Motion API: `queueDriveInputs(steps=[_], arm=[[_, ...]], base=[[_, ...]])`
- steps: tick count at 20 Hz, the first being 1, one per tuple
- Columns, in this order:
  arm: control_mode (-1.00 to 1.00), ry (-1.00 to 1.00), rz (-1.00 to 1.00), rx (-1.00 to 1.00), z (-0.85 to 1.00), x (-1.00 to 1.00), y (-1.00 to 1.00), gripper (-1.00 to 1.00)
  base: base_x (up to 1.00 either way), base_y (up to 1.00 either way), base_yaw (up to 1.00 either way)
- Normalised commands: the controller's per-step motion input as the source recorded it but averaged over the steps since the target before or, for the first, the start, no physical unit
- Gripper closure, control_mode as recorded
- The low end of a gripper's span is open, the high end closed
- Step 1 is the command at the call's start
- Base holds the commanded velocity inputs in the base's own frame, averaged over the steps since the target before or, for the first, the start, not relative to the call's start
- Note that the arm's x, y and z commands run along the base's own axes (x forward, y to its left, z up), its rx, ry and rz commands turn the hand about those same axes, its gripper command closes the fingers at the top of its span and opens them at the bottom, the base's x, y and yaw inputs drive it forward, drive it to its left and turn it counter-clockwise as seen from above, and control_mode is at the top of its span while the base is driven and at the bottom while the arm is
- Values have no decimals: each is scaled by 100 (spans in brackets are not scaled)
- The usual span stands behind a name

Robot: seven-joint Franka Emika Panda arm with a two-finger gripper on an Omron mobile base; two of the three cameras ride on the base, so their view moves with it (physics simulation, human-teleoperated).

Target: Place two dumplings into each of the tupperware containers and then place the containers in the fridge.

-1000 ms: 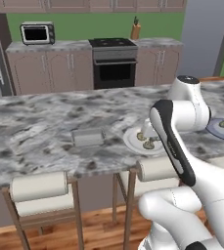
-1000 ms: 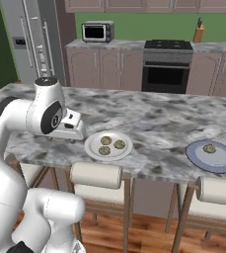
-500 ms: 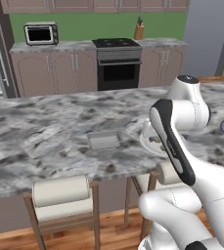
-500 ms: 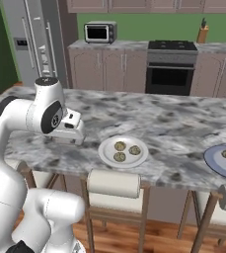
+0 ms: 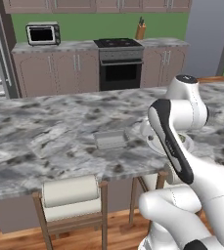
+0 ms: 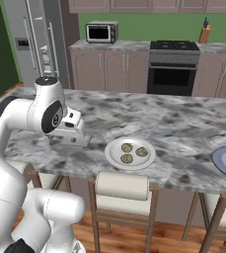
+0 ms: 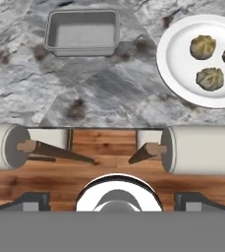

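Looking down through the hand camera, I am holding the pincer (image 7: 112,199) wide open and empty just in front of the grey marbled counter (image 7: 109,98). Ahead to its left is sitting the shallow grey rectangular tub (image 7: 82,31); ahead to its right, three lumpy tan-green dumplings (image 7: 210,78) are lying on the round white plate (image 7: 175,64).
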Motion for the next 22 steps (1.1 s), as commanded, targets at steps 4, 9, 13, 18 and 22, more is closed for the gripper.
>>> queueDriveInputs(steps=[4, 9, 13, 18, 22], arm=[[-100, 0, -22, 0, -3, 13, -37, -100], [-100, 0, -18, 0, -24, 0, -57, -100], [-100, 0, -11, 0, -37, 0, -44, -100], [-100, 0, -5, -2, -43, 0, -39, -100], [-100, 0, -7, -2, -36, 16, -48, -100]], base=[[0, 0, 0], [0, 0, 0], [0, 0, 0], [0, 0, 0], [0, 0, 0]])
